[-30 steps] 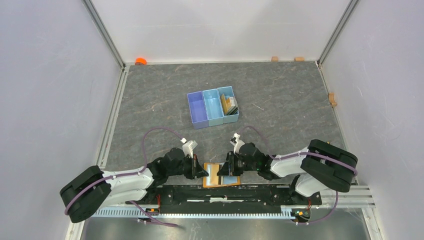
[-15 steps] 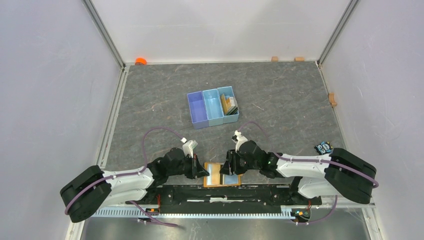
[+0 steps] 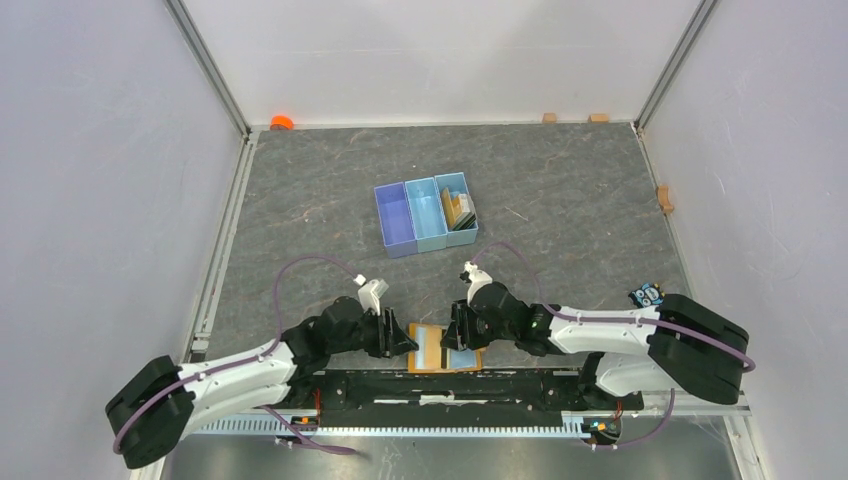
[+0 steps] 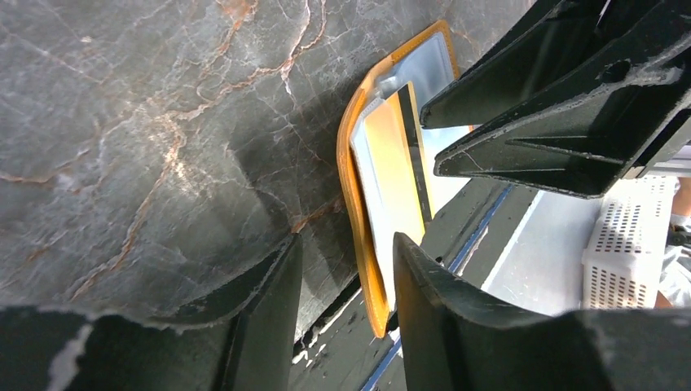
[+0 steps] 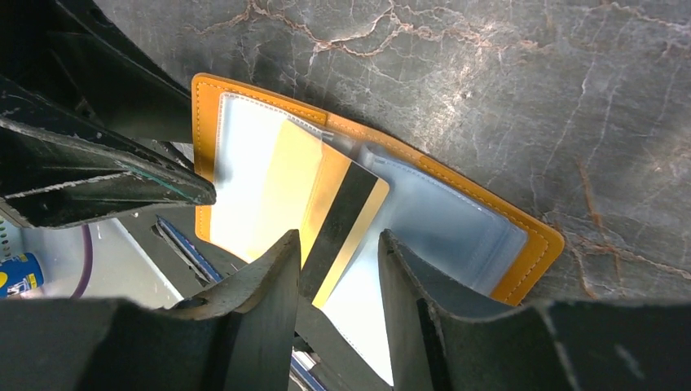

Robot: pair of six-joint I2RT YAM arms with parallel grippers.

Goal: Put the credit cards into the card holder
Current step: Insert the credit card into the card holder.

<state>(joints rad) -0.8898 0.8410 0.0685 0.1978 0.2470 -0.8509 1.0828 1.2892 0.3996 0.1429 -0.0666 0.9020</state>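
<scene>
Here, the right gripper (image 5: pixel 338 244) hangs spread over the free end of the gold card (image 5: pixel 322 191), pinching nothing. The left gripper (image 4: pixel 344 242), also spread and empty, sits just beside the open holder (image 5: pixel 198 138). The gold card lies half tucked inside; a nudge could drag it out or slide the holder. The tray (image 3: pixel 392 215) holds more cards (image 3: pixel 460 208) in its right compartment.

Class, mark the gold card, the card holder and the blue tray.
gold card (image 5: pixel 314 204), right wrist view, yellow face
card holder (image 5: pixel 544 238), right wrist view, orange border
blue tray (image 3: pixel 393 215), top external view, left compartment floor
</scene>
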